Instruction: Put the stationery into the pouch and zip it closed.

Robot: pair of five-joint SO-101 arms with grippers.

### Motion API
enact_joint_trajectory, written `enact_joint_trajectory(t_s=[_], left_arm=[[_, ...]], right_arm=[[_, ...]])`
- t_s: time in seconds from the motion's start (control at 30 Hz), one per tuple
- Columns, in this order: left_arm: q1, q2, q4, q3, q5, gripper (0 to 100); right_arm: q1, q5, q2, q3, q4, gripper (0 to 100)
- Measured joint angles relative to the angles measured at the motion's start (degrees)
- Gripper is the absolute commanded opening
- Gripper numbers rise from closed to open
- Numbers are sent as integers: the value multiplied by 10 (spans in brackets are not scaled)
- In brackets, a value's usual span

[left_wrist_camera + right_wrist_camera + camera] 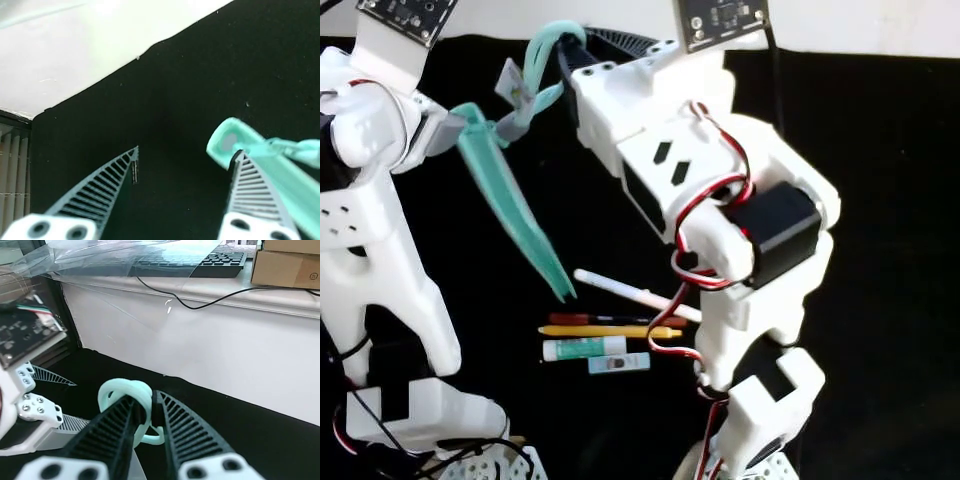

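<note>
A teal pouch (510,200) hangs in the air above the black table, its lower corner just over the pens. My right gripper (150,397) is shut on the pouch's pale loop (122,390) at the top, which also shows in the high view (555,45). My left gripper (186,152) stands open beside the pouch's upper edge, and a teal tab (227,140) rests against the outside of one finger. On the table lie a white pen (635,295), a red pen (610,320), a yellow pen (610,331), a glue stick (585,348) and a small eraser (618,363).
The right arm's white body (740,230) reaches over the table's middle, close to the stationery. The left arm (370,250) stands at the left edge. Behind the black cloth runs a white ledge (250,340) with a keyboard (220,262) and a cardboard box (290,262).
</note>
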Motion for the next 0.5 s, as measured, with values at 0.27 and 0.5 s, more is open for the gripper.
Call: enact_joint_trajectory(t_s=[0.27,0.5], left_arm=[[0,-4,-6,45,-20,298],[0,-3,-6,40,-22,298]], right_arm=[[0,0,0,0,7,9],[0,0,0,0,14,9]])
